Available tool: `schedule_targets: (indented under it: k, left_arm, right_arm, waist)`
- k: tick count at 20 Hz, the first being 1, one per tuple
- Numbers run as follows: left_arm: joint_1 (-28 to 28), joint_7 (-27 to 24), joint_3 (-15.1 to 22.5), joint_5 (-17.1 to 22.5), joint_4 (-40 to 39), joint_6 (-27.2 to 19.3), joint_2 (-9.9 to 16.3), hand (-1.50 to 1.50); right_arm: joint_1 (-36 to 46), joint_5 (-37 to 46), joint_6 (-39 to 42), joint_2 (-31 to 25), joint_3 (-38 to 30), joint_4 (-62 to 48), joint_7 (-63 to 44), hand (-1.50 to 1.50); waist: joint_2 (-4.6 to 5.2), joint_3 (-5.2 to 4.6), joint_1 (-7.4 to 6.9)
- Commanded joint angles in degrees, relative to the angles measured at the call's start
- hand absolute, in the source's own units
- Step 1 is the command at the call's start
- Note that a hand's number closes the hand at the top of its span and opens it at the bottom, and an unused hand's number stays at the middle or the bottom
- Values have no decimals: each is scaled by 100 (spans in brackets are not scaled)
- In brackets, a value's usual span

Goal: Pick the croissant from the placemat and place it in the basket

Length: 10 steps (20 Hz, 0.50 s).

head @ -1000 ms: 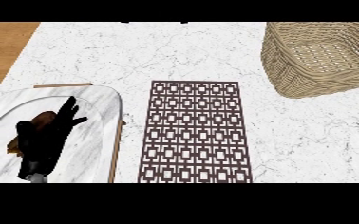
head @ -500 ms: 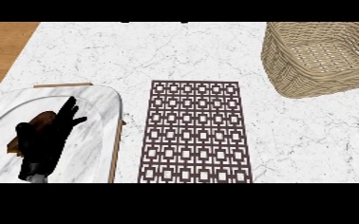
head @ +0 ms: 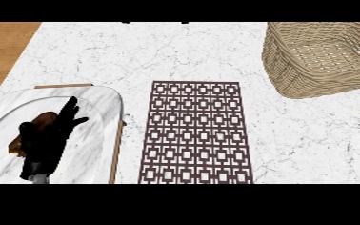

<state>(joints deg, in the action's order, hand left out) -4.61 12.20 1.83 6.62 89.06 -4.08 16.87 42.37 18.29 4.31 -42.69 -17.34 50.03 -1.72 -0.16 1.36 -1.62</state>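
White marble tabletop (head: 175, 52) seen steeply from above. At centre lies a dark patterned placemat (head: 197, 133), flat, its long side running away from the viewer; nothing rests on it. At upper right stands a woven basket (head: 309, 59), cut off by the right edge and well apart from the placemat. At lower left lies a marble-topped tray (head: 98, 119) with a wooden rim, just beside the placemat's left edge. The left hand (head: 49, 140) is over the tray, fingers straight and spread, pointing up and to the right. A brown croissant (head: 44, 120) shows partly beneath and beside the hand, on the tray; whether the hand touches it cannot be told. A wooden strip (head: 14, 40) borders the tabletop at upper left.
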Motion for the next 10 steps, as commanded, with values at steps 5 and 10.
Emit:
schedule_targets:
  k: [5,10]
  left_arm:
    - [-119,283,154,78,-814,152,-238,0]
    - [-213,412,67,80,-618,179,-130,0]
  right_arm:
    - [352,-373,-190,-139,-607,-731,228,-150]
    - [453,-576,25,-842,-1065,-1287,155,-150]
  waist:
    - [94,-134,94]
    - [92,-130,89]
